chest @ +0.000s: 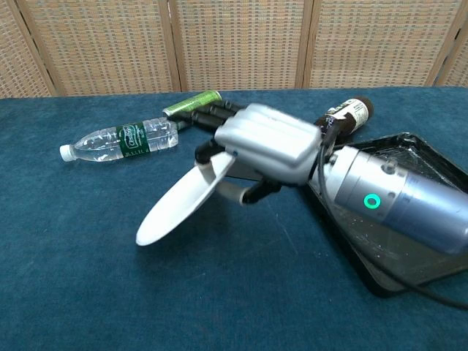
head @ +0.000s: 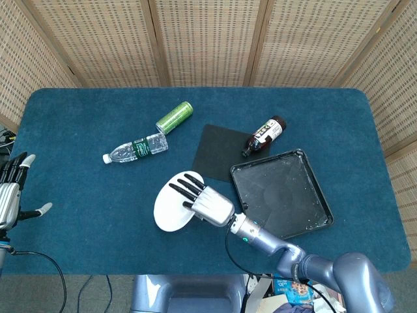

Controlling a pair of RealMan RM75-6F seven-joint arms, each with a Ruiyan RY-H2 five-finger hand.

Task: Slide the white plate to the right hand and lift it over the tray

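My right hand [head: 203, 198] [chest: 262, 146] grips the white plate [head: 171, 210] [chest: 175, 205] by its right edge, fingers over the top and thumb underneath. In the chest view the plate hangs tilted, its left edge low and off the blue table. The black tray [head: 282, 193] [chest: 398, 241] lies just right of the hand, and the plate sits left of it, not above it. My left hand [head: 13, 189] hangs open above the table's far left edge, holding nothing.
A clear water bottle [head: 135, 149] [chest: 121, 140] and a green can [head: 174, 117] [chest: 191, 104] lie behind the plate. A dark brown bottle [head: 264, 135] [chest: 349, 113] lies on its side beside a black mat [head: 218, 148], just behind the tray.
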